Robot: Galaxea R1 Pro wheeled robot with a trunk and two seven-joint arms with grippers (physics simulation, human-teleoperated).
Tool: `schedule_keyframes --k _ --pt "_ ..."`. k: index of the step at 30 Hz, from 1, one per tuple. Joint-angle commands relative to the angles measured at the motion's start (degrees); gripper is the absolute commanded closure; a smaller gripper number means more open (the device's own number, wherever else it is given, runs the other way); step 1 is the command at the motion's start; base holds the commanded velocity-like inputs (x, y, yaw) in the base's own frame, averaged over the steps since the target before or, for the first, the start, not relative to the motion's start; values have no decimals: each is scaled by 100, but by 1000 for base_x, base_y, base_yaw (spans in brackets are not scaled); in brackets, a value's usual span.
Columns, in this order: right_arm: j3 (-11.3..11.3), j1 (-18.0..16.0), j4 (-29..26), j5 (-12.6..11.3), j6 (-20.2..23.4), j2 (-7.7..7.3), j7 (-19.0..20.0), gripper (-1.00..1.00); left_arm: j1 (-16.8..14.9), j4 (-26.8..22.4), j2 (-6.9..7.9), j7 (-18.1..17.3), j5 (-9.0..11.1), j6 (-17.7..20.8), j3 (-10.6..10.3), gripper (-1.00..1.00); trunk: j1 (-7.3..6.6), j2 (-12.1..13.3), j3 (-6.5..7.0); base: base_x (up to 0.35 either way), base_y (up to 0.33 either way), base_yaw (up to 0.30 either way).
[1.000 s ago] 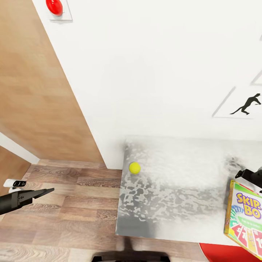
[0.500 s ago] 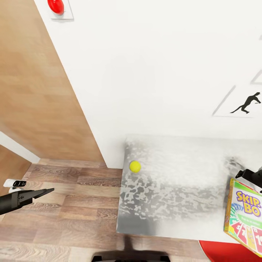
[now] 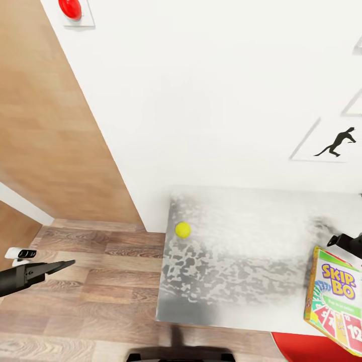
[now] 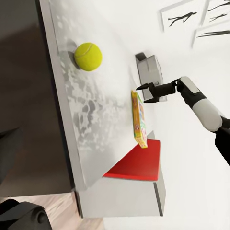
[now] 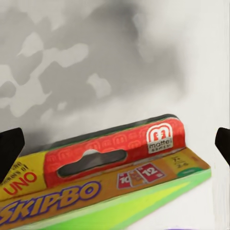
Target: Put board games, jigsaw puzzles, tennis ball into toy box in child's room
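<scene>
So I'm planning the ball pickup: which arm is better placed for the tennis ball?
Left, probably. The left gripper hangs over the floor on the tennis ball's side of the table; the right gripper is by the Skip-Bo box.

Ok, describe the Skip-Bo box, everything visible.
The Skip-Bo box is a flat printed carton, yellow-green bordered, with a purple-and-yellow logo, red number cards and a red end flap with a hanging slot. It lies flat at the table's near right corner, overhanging it. The right gripper's open fingers flank its top edge.
</scene>
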Motion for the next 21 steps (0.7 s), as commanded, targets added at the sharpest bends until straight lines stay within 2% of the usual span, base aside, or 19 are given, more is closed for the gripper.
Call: schedule_keyframes --k 1,16,21 --pt "-11 -3 -4 -60 12 0 -58 -100 -2 -3 0 -20 -1 61 -2 -100 3 -10 -9 0 -93 0" --pt "-11 -4 -4 -58 12 2 -58 -100 -2 -3 -5 -20 -1 66 -3 -100 3 -10 -9 0 -22 0" --pt "-7 -4 -4 -59 12 6 -58 -100 -2 -3 -1 -20 -1 67 1 -100 3 -10 -9 -82 -1 0"
